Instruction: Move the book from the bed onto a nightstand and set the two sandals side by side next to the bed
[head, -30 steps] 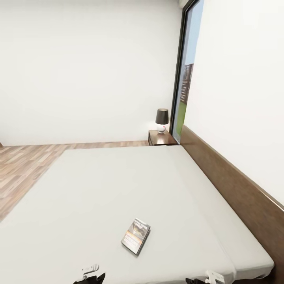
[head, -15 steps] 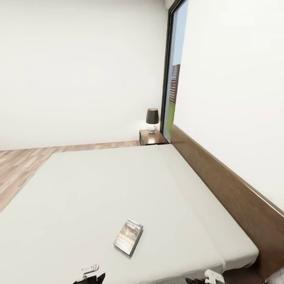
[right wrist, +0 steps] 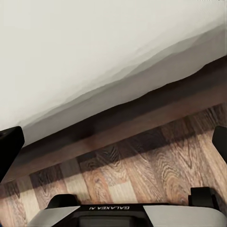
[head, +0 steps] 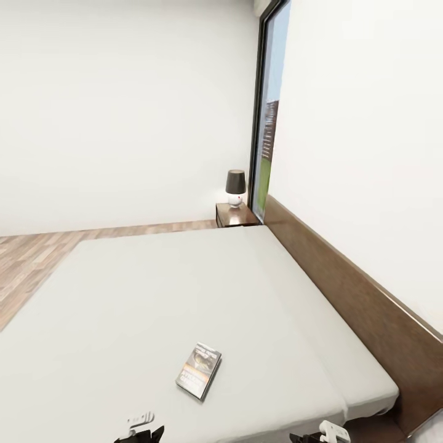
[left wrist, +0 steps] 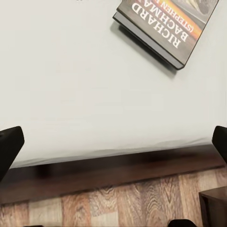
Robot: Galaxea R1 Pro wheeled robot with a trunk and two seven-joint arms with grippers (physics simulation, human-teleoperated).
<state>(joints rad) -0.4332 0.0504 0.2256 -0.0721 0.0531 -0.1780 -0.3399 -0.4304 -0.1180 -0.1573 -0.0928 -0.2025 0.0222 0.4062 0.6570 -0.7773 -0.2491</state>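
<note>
The book (head: 199, 370) lies flat on the bed's light-grey mattress (head: 154, 295), near its front edge. In the left wrist view the book (left wrist: 165, 23) shows its white "Richard Bachman" lettering. My left gripper (left wrist: 113, 144) hangs open over the mattress edge, short of the book, its black fingertips (left wrist: 9, 146) wide apart. My right gripper (right wrist: 113, 142) is open too, over the bed frame and floor, with nothing between its fingers. A nightstand (head: 234, 215) stands at the bed's far corner beside the headboard (head: 344, 289). The two sandals are out of view.
A small lamp (head: 235, 186) with a dark shade sits on the nightstand, next to the tall black-framed window (head: 267, 123). Wood-plank floor (head: 31, 258) runs along the bed's left side. A dark wooden corner (left wrist: 215, 205) shows on the floor by the bed.
The whole picture has shifted left, so the camera has turned. The book lies where it was on the mattress. Both arms hold their place at the picture's lower edge.
</note>
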